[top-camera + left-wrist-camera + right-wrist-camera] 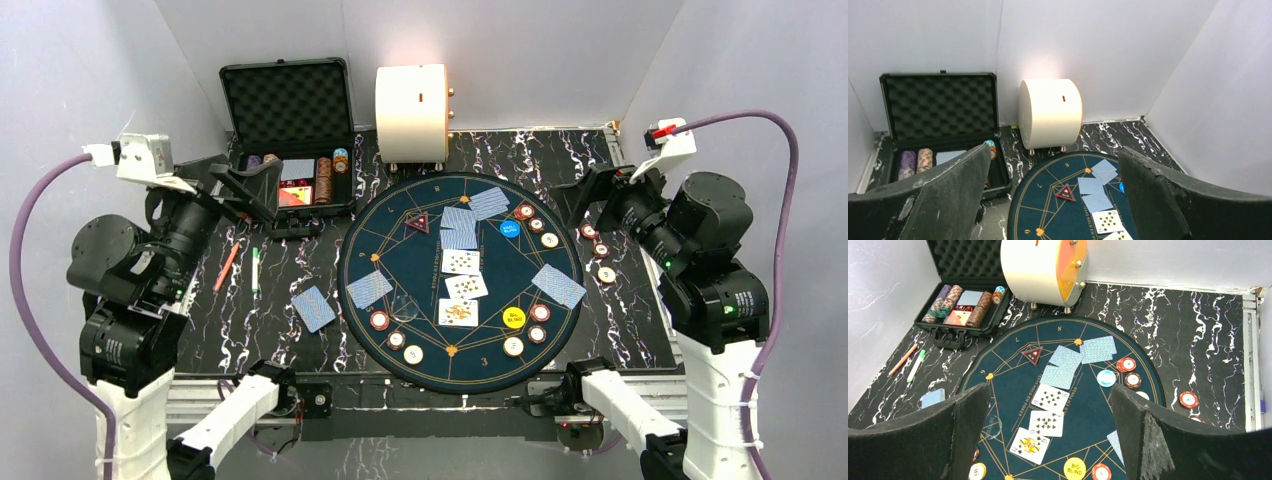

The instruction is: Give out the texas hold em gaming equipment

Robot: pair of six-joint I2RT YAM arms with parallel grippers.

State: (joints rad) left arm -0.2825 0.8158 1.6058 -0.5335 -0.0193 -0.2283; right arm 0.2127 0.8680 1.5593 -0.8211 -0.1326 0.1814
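A round dark blue mat (400, 262) holds the red triangular marker (417, 222), blue-backed cards (489, 203), three face-up cards (460, 262), a blue button (509, 228), a yellow button (514, 319) and red-and-white chips (379, 320). Three chips (601, 250) lie off the mat at the right. One blue-backed card (314, 308) lies left of the mat. My left gripper (250, 195) is open and empty, raised near the case; its wrist view shows the marker (1066, 193) below the gripper (1054, 149). My right gripper (597, 195) is open and empty above the mat's right edge (1049, 387).
An open black foam-lined case (286, 95) with chip stacks stands at the back left. A big cream cylinder (412, 112) stands behind the mat. An orange pen (226, 266) and a white-green pen (255, 268) lie left of the mat. White walls enclose the table.
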